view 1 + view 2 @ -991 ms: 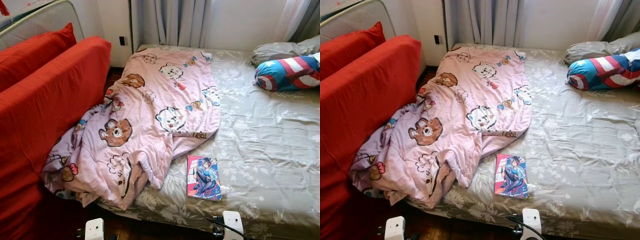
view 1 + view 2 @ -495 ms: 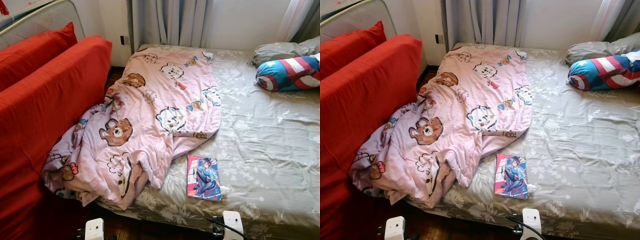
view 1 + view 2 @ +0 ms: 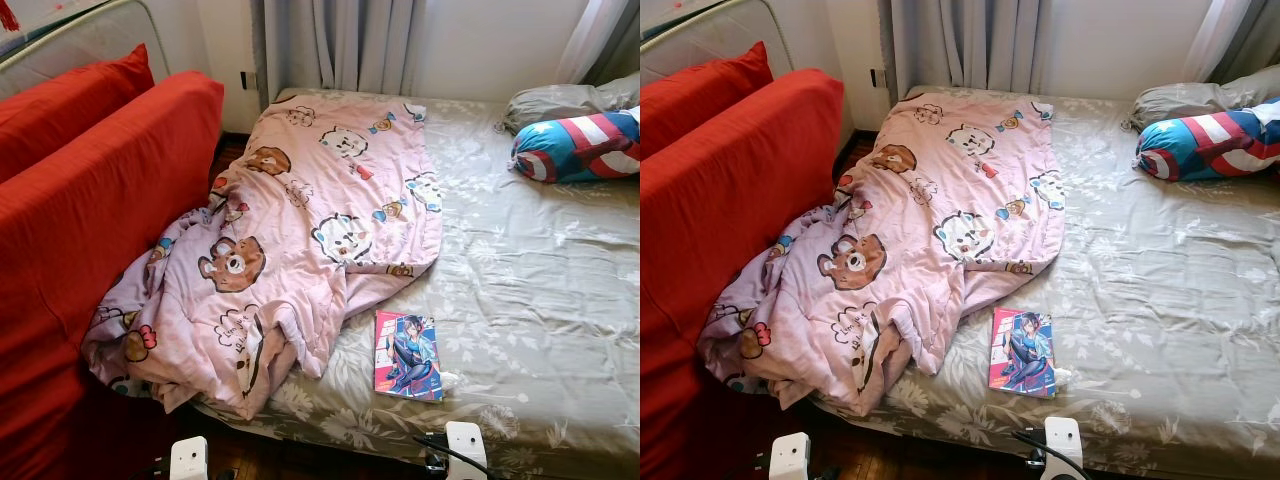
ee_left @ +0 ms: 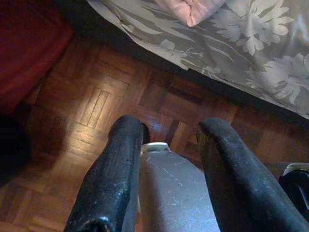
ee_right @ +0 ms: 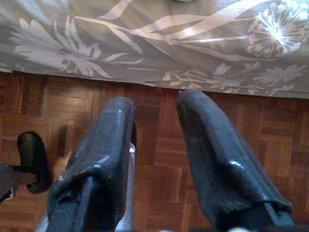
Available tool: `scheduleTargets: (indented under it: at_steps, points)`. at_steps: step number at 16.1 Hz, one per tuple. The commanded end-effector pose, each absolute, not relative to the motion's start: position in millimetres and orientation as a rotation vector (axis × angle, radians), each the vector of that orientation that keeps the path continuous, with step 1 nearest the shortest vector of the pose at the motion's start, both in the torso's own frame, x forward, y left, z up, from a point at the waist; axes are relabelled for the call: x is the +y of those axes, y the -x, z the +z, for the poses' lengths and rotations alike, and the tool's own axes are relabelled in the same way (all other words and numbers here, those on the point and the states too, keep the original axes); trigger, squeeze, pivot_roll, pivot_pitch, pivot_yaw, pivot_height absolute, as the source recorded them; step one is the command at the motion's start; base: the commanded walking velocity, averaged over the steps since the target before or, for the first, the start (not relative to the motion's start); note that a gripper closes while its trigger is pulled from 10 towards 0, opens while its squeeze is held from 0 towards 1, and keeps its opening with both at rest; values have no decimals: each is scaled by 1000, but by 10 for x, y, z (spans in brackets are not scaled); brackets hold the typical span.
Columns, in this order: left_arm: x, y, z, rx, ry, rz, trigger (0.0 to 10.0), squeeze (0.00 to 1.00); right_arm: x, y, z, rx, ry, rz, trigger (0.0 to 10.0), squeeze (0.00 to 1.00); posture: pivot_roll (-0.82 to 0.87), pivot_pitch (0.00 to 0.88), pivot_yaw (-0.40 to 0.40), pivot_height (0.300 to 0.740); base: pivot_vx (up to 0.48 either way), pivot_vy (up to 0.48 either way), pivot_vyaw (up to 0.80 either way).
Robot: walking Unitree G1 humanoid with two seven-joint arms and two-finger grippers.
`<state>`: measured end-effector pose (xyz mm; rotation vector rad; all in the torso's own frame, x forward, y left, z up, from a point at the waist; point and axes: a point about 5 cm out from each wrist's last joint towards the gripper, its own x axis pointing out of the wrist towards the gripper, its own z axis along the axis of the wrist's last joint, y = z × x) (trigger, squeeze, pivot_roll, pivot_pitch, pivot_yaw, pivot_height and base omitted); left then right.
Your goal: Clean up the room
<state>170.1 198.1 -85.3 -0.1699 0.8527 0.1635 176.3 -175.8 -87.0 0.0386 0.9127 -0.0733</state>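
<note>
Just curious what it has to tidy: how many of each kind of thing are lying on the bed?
Blanket: 1
Book: 1
Pillows: 2, one grey, one blue with red and white stripes
Total: 4

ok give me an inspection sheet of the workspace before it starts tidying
surface: bed with grey flowered sheet, wrinkled
job's things: pink cartoon blanket crumpled, hanging off the near left corner; comic book flat near the front edge
clutter: striped cushion and grey pillow at far right
grippers: left gripper and right gripper open, hanging over the wooden floor
cables: black cable by the right arm
surroundings: red sofa left of the bed, curtains behind
</note>
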Motion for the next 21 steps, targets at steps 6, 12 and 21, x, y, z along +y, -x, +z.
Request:
scheduleTargets:
  at_steps: [6,12,21]
  points:
    - [2295,-1663,-827,942,82,125,10000,0,-1881,-1833,-785,812,-204,-129,10000,0,-28,68,1,740,0,0,0]
    - [2290,-1659,-830,943,85,126,10000,0,-1881,-1830,-787,812,-206,-132,10000,0,-29,69,0,740,0,0,0]
    - [2290,-1659,-830,943,85,126,10000,0,-1881,-1830,-787,812,-206,-132,10000,0,-29,69,0,740,0,0,0]
